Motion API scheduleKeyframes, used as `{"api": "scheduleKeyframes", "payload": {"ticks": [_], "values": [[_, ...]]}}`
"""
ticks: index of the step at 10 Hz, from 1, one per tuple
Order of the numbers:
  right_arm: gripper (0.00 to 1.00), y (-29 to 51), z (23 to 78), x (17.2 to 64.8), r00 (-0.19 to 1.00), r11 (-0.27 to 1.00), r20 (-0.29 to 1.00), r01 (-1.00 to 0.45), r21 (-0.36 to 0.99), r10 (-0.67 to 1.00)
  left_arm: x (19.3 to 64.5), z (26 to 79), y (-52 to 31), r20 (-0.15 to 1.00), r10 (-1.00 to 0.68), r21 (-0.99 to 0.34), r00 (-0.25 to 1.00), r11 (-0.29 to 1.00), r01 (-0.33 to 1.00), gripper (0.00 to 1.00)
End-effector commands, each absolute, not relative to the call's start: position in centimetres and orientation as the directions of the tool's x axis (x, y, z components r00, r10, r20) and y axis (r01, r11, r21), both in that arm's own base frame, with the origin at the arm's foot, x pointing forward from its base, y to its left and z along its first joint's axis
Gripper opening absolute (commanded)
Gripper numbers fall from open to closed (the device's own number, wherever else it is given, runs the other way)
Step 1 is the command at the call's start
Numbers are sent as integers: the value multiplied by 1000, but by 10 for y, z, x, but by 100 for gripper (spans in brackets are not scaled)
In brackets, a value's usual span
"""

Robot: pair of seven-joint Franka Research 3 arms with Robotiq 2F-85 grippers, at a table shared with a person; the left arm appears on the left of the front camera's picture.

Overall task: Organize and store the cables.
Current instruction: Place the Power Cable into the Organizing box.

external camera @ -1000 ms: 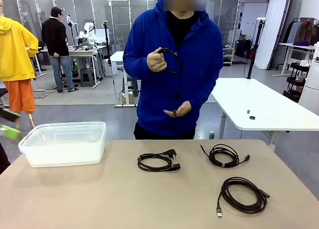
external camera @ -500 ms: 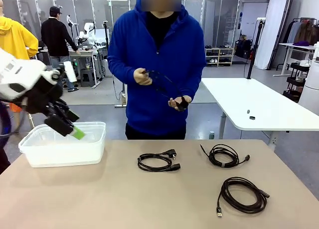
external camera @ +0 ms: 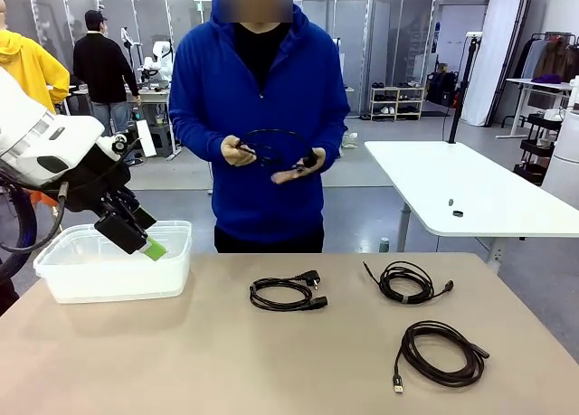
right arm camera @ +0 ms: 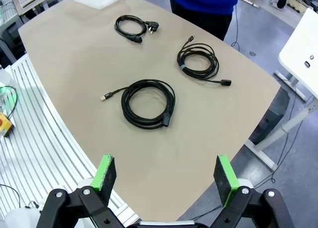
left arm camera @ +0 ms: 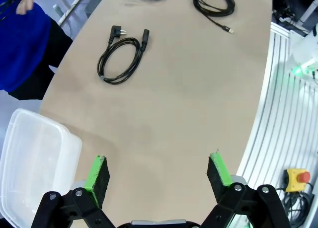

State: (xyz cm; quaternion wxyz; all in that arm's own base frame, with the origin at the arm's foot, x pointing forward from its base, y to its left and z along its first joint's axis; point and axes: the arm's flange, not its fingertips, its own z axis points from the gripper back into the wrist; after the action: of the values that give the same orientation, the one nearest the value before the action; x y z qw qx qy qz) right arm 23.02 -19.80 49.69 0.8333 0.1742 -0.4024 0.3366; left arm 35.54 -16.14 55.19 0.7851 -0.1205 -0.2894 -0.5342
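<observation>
Left gripper (left arm camera: 157, 161) above the table's (external camera: 181, 370) left edge by the clear plastic bin (external camera: 118, 272), fingers spread wide, empty. Right gripper (right arm camera: 166, 176) equally wide, empty, well clear of the cables. Power cord (external camera: 288, 293) mid-table, long axis left to right, both plugs at its right end. Thin cable (external camera: 405, 281) toward the far right corner, chunky plug pointing right. USB cable (external camera: 441, 353) by the right edge, metal tip toward the near edge. Fourth cable (external camera: 271, 136) looped between the person's hands (external camera: 237, 151).

Grey floor (external camera: 371, 221); white side table (external camera: 479, 193) at right; glass partitions (external camera: 181, 17) behind; white panel (external camera: 504, 49) far right
</observation>
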Motion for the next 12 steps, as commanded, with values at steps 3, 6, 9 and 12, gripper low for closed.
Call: {"api": "scheduleKeyframes", "payload": {"ticks": [3,6,9,12], "values": [[100,-199,498,230,436,703,789,-712,9,432,356,552,-160,583,-769,121,263,402,908,100],[100,-199,498,230,436,703,789,-712,9,432,403,540,-214,540,-795,79,276,375,924,100],[100,-199,498,230,436,703,789,-712,9,432,451,511,-291,506,-798,31,326,395,918,100],[100,-199,498,230,436,703,789,-712,9,432,484,492,-361,447,-826,39,343,401,915,100]]}}
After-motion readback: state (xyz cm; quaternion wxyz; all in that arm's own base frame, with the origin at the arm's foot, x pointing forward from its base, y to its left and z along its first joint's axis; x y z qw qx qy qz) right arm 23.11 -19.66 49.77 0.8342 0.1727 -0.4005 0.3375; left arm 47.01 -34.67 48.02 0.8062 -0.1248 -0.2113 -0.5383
